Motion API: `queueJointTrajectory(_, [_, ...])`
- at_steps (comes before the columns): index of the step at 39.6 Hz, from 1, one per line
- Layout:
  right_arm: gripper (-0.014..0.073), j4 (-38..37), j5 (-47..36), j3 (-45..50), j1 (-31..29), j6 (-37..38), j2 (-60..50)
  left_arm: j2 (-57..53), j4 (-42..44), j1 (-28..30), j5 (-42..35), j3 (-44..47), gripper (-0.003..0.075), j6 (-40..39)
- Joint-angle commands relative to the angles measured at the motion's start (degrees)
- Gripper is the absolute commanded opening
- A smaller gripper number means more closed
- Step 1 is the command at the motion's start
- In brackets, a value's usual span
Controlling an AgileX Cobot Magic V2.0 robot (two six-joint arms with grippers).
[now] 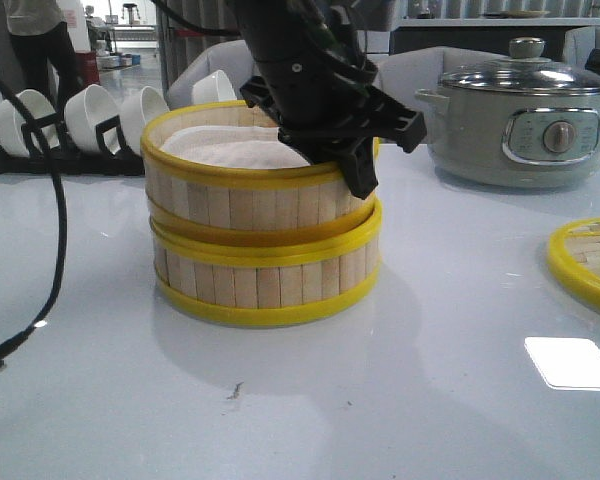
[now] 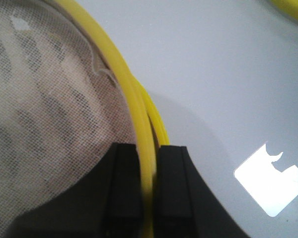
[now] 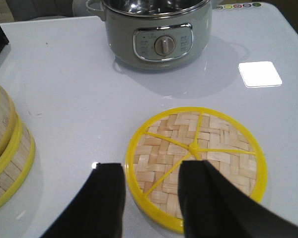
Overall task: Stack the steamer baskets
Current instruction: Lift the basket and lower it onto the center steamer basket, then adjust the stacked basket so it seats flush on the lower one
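Front view shows you two baskets already stacked: the top basket [image 1: 250, 180] sits on the bottom basket [image 1: 265, 280], but tilted, its right side sunk lower than its left, so it is not seated square. Your left gripper [image 1: 355, 150] holds the top basket's right rim. In the left wrist view the fingers [image 2: 126, 188] straddle the yellow rim band [image 2: 139, 124], one inside over the liner [image 2: 49, 109], one outside, clamped on it.

Before you let go, level that basket. Ease the gripped side until the top rim band runs parallel to the bottom one all the way round, then open straight and lift clear without dragging the rim sideways. The liner lies close to the inner finger, so watch it does not catch.

The lid [image 3: 193, 163] lies flat on the table [image 3: 64, 74], right of the stack and nearer you than the pot [image 3: 159, 29]. Your right gripper [image 3: 151, 193] hangs over the lid's near edge, jaws spread and empty. Judging by this, the lid goes on last.
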Motion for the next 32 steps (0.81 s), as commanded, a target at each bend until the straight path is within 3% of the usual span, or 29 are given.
queueJointTrajectory(1, [0.0373,-0.4,-4.9,-1.7,-0.3,-0.6,0.1,-3.0,-1.5,-0.8,-2.0,-3.5,0.0085,0.0])
queueJointTrajectory(9, [0.0373,-0.4,-4.8,-1.7,-0.3,-0.6,0.1,-3.0,-1.5,-0.8,1.5,-7.9,0.0085,0.0])
queueJointTrajectory(32, [0.0373,-0.4,-4.1,-1.7,-0.3,-0.6,0.1,-3.0,-1.5,-0.8,6.1,-7.9,0.0085,0.0])
